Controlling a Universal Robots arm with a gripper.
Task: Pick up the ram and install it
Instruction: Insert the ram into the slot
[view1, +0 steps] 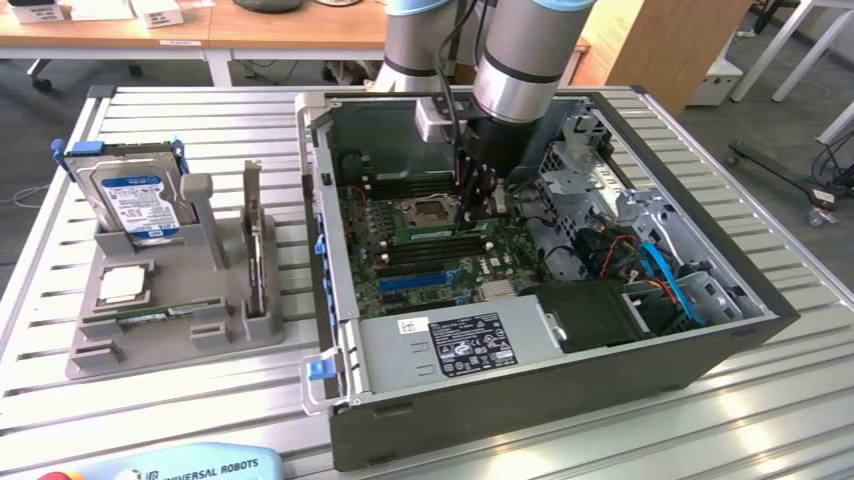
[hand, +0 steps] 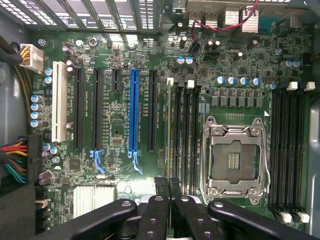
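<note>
My gripper (view1: 483, 205) reaches down into the open computer case (view1: 350, 300), over the motherboard. In the wrist view its black fingers (hand: 161, 200) are shut on the ram (hand: 168, 130). I see that ram edge-on as a thin green strip along the memory slot farthest from the processor socket (hand: 232, 160). In the exterior view this ram (view1: 434, 232) shows as a green strip low beside the socket. Whether it is fully seated I cannot tell. A second ram (view1: 160, 315) lies in the grey holder (view1: 94, 360) at the exterior view's left.
The grey holder also carries a silver hard drive (view1: 134, 200) with a blue label and a small square processor chip (view1: 123, 285). Beside the gripped ram run empty black memory slots (hand: 185, 140) and a blue card slot (hand: 133, 110). The power supply (view1: 454, 345) and blue cables (view1: 667, 280) fill the near side.
</note>
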